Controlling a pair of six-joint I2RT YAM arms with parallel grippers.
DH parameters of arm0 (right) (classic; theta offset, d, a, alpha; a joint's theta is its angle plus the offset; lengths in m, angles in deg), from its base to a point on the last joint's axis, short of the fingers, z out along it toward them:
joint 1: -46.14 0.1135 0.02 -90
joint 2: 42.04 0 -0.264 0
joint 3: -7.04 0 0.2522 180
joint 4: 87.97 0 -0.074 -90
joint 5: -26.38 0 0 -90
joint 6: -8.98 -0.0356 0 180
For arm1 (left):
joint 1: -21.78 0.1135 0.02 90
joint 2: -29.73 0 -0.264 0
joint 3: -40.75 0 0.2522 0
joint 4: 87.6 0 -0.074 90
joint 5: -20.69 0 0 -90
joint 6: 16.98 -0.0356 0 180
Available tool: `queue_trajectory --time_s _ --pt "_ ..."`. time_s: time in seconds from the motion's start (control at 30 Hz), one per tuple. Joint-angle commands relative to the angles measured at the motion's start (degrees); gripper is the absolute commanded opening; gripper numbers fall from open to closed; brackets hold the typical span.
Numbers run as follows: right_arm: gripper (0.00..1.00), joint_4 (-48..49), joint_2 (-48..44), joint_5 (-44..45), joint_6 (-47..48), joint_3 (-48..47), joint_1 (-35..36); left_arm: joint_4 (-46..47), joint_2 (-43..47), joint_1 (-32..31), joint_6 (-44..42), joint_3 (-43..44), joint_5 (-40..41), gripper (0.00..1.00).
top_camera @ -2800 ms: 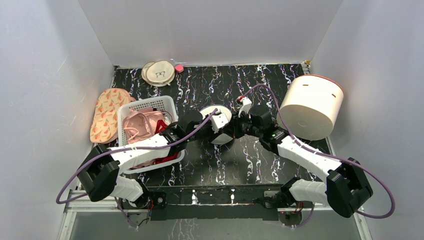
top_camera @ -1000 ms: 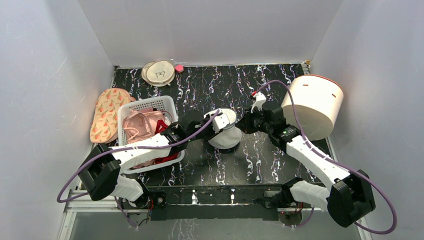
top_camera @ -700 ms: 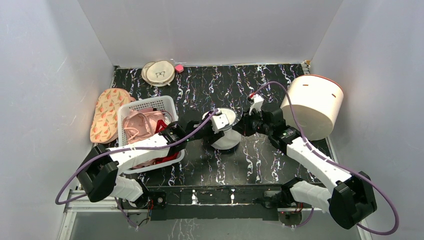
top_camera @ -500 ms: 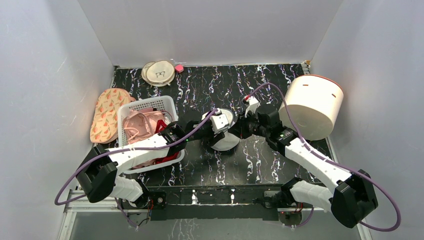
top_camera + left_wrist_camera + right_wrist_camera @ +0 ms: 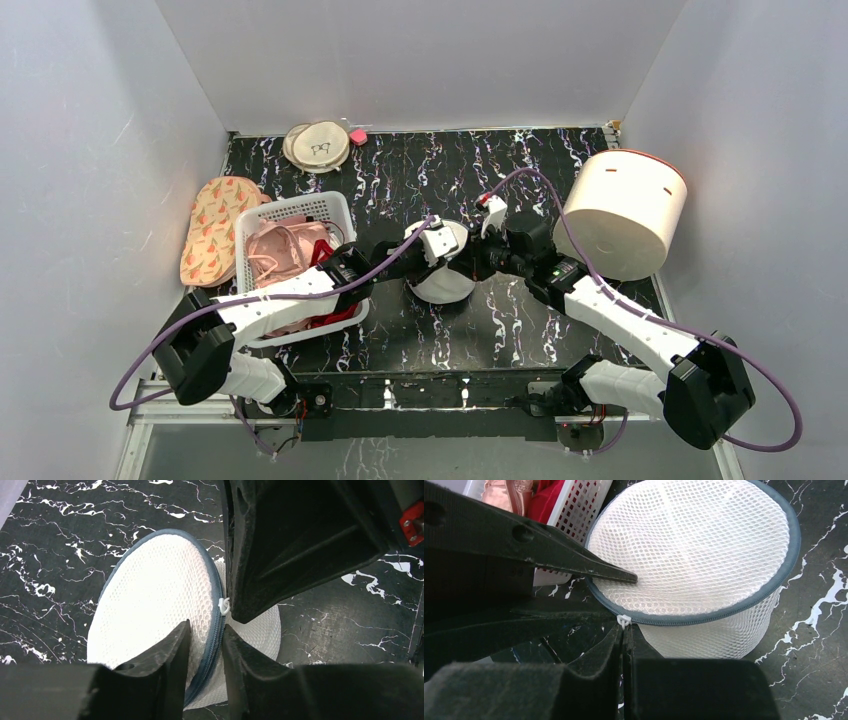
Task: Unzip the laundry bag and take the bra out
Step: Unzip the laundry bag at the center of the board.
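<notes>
The laundry bag (image 5: pixel 446 286) is a small white mesh pod with a dark zipper rim, mid-table. My left gripper (image 5: pixel 431 262) is closing on its rim; in the left wrist view (image 5: pixel 206 630) the zipper band runs between the two fingers across the mesh (image 5: pixel 155 605). My right gripper (image 5: pixel 472 266) is shut on the small white zipper pull (image 5: pixel 623 620) at the near rim of the bag (image 5: pixel 694 550); its jaws meet with no gap (image 5: pixel 624 630). The pull also shows in the left wrist view (image 5: pixel 224 606). The zipper looks closed along the visible rim. No bra shows inside the bag.
A white basket (image 5: pixel 262 215) holding pink and red garments sits left of the bag, under my left arm. A big cream drum (image 5: pixel 625 212) stands at the right. Beige round discs (image 5: pixel 318 145) and a small pink object (image 5: pixel 358 135) lie at the back left. A patterned flat pad (image 5: pixel 212 225) lies far left.
My right gripper, already shut at the rim of the bag a second ago, has moved back left a little. My left gripper closed further on the rim; the bag shifted slightly.
</notes>
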Motion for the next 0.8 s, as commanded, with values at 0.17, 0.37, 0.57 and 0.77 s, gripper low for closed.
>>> queue_trajectory --time_s 0.17,0.37,0.57,0.77 --pt "0.00 2.03 -1.15 5.28 -0.13 -1.48 0.30 -0.08 0.38 -0.32 -1.02 2.26 1.11 0.14" --pt "0.00 -1.76 -1.05 12.12 0.08 -2.14 0.26 0.34 1.16 -0.33 -1.55 1.90 2.40 0.05" --pt "0.00 -3.02 -0.77 16.29 -1.38 -1.98 -0.57 0.45 1.66 -0.30 -1.92 1.70 3.05 0.01" --pt "0.00 -5.13 -0.33 19.10 -2.43 -2.14 -2.47 0.45 2.26 -0.36 -2.33 1.44 3.78 0.00"
